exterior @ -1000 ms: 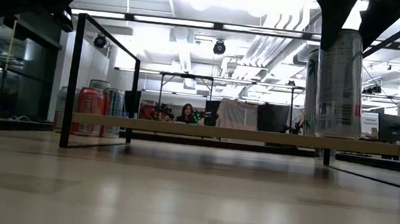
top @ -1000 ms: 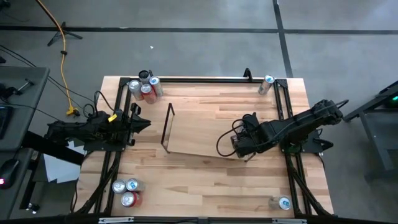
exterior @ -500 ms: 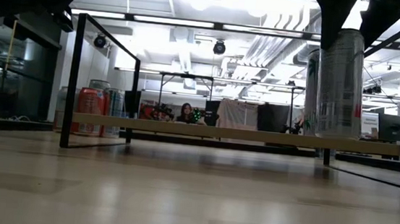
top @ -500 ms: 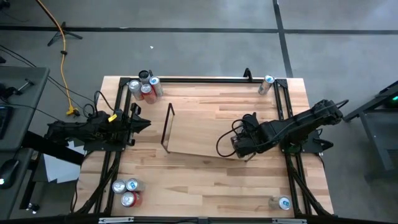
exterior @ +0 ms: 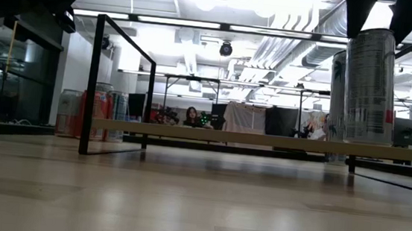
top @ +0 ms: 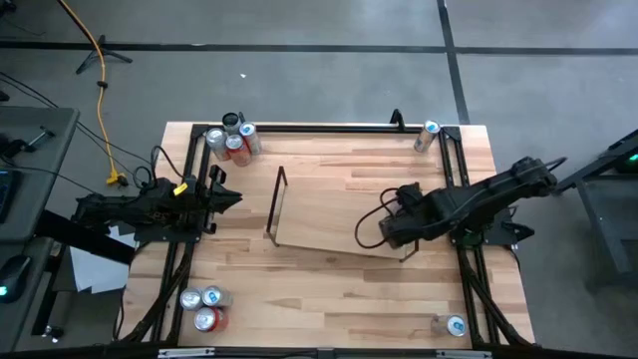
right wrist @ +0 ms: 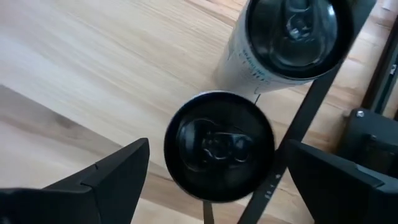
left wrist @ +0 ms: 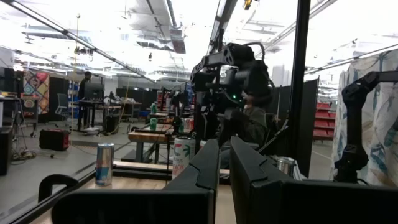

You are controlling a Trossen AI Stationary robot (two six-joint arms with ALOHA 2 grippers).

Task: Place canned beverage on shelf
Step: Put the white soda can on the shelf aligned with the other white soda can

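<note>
High view: straight down over whole table (top: 329, 289). Low view: table-height, level, facing room. Right wrist: close above two can tops. High and low views apparently share shelf (top: 329, 214).

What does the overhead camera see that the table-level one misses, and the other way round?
Only overhead: the left arm waiting at the table's left edge, plainly seen, and three cans at the near left corner. Only table-level: two tall silver cans upright on the shelf, and a person in the room behind. Both: the shelf and the right arm, though its jaws, open over those cans, show only at table level.
</note>
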